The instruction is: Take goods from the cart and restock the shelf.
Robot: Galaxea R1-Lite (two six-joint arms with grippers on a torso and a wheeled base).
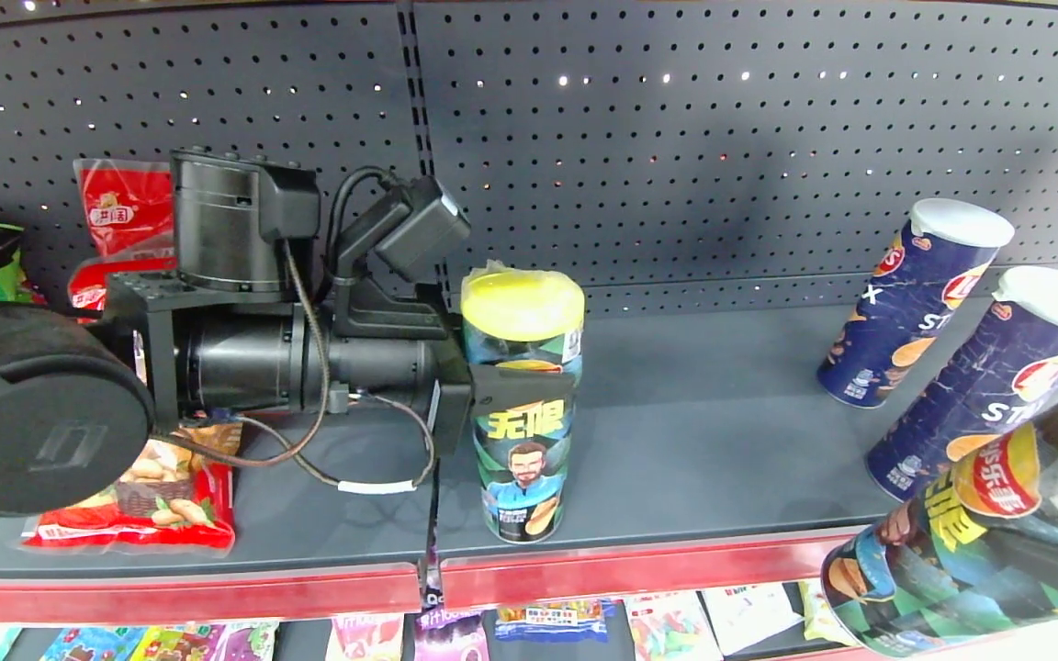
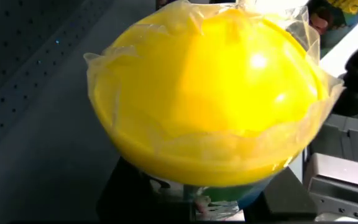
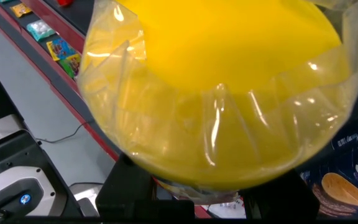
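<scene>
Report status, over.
Left pincer shut on yellow-lidded can, upright at front of shelf. Right pincer shut on second can, tilted, below shelf edge. Two blue cans lean at right.

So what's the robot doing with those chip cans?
It's filling a shop shelf. Its left gripper is clamped around a green can with a yellow lid, which stands upright near the front edge of the grey shelf. Its right gripper holds a second yellow-lidded can, tilted, by the shelf's right end and not set down yet. Two blue cans already sit on the shelf.
</scene>
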